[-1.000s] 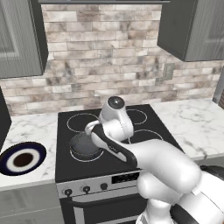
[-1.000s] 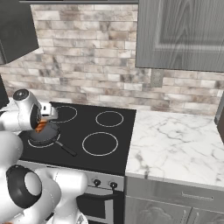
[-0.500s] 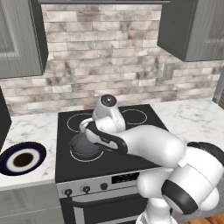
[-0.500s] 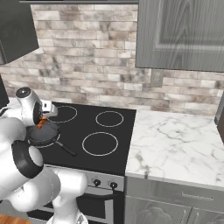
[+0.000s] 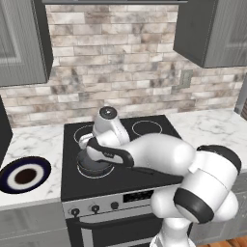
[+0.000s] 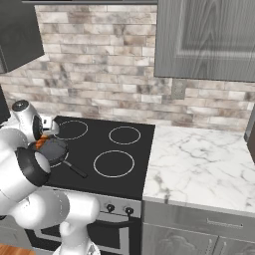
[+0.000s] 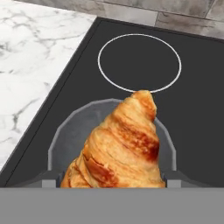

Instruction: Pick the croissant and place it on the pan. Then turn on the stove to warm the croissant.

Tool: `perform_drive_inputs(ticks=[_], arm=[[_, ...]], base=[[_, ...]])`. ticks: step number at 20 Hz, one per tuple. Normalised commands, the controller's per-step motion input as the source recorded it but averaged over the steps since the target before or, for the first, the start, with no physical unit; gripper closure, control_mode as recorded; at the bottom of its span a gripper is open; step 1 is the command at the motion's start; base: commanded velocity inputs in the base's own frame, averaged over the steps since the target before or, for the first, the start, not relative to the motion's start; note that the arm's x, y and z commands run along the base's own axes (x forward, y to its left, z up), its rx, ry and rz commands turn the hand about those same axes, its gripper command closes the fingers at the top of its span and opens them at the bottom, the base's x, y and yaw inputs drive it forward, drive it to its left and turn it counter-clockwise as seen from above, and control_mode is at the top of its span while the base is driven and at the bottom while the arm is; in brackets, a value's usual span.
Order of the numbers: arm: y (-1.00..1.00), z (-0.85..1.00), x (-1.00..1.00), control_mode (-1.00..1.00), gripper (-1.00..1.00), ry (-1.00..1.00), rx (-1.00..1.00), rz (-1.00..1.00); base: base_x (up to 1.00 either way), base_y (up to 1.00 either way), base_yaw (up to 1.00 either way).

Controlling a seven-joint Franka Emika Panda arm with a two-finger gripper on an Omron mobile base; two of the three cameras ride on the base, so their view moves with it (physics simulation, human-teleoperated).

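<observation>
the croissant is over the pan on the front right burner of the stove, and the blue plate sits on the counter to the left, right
Not quite: the pan sits on the front left burner of the stove, not the front right, as the right base view shows. The rest holds: the croissant is over the pan in the hand view, and the blue plate sits on the counter to the left.

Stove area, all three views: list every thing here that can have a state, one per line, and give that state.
croissant: between the jaws, over the pan; held or already resting, cannot tell.
pan: upright on the front left burner, handle toward the stove's front.
stove: no burner glows.
gripper: jaws wide either side of the croissant.
plate: flat on the counter left of the stove.
</observation>
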Motion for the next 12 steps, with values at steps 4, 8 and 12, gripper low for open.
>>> perform_drive_inputs(ticks=[4,8,12], arm=[[0.0,-0.06,0.0,-1.0,1.0,0.01,0.0,0.0],[0.0,-0.25,0.0,-1.0,1.0,0.02,0.0,0.0],[0.0,-0.42,0.0,-1.0,1.0,0.07,0.0,0.0]], base=[[0.0,0.0,0.0],[0.0,0.0,0.0],[0.0,0.0,0.0]])
